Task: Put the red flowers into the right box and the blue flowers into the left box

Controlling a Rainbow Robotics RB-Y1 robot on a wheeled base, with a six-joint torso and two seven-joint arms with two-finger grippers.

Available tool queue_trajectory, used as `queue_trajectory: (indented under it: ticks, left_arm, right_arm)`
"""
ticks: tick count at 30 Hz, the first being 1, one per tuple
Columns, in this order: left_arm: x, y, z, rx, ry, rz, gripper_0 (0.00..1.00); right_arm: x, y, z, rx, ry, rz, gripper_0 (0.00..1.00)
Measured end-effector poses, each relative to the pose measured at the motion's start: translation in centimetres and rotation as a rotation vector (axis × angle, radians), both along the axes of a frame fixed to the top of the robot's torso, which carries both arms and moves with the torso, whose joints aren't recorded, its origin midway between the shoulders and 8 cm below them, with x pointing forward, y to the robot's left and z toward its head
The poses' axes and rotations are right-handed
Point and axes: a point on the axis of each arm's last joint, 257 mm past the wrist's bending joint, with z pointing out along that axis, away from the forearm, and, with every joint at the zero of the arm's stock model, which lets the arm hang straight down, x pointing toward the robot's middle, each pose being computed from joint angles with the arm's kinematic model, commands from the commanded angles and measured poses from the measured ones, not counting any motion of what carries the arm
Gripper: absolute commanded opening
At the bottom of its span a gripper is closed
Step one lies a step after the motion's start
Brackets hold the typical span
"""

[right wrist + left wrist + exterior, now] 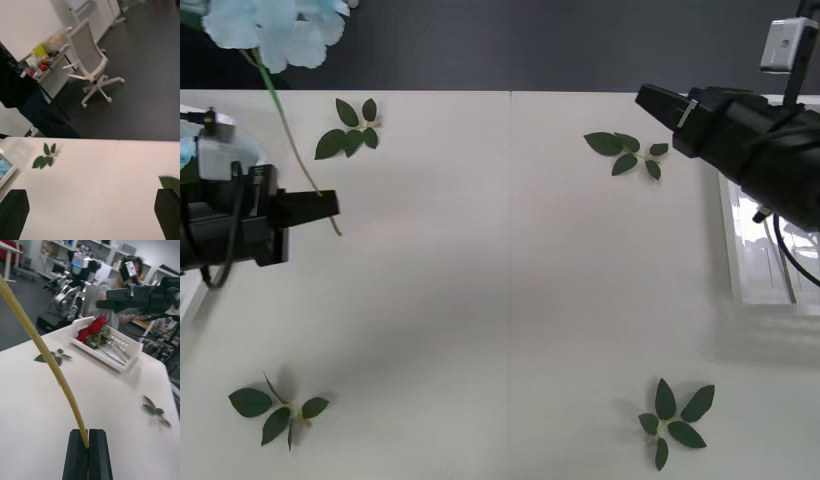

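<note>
My left gripper (pixel 325 207) is at the table's left side, shut on the thin stem of a blue flower (pixel 275 25). Its pale bloom hangs high at the far left, and the stem (pixel 48 363) arches up from the closed black fingers (pixel 78 453). More blue flowers (pixel 2 167) lie in the left box (pixel 8 173). The red flowers (pixel 93 328) lie in the right box (pixel 102 356), which also shows at the table's right edge (pixel 755 265). My right gripper (pixel 648 99) hovers open near that box, with nothing between its fingers (pixel 13 213).
Bloomless green leaf sprigs lie at the far left (pixel 350 128), far right (pixel 627 150), near left (pixel 278 410) and near right (pixel 673 420). The table's far edge meets a dark floor, where a white office chair (pixel 92 63) stands.
</note>
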Motion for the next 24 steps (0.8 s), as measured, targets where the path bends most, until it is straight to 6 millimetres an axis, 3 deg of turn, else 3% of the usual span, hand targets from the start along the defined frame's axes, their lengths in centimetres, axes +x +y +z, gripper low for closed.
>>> queue_trajectory:
  ticks: [5, 12, 18, 24]
  left_arm:
    - [0.3, 5.9, 0.9, 0.052, -0.021, 0.121, 0.0]
    - [0.7, 12.9, 0.7, 0.236, -0.013, 0.266, 0.0]
    - [1.7, 18.1, 1.8, 0.357, -0.03, 0.399, 0.0]
    - [2.0, 23.6, 0.2, 0.496, 0.007, 0.546, 0.0]
  right_arm:
    - [-0.2, -4.6, -2.1, -0.045, 0.173, -0.095, 0.99]
    - [-1.7, -11.0, -4.9, -0.153, 0.398, -0.227, 0.98]
    - [-3.4, -14.1, -8.6, -0.232, 0.547, -0.318, 0.99]
    - [-4.7, -16.4, -12.3, -0.298, 0.647, -0.417, 0.99]
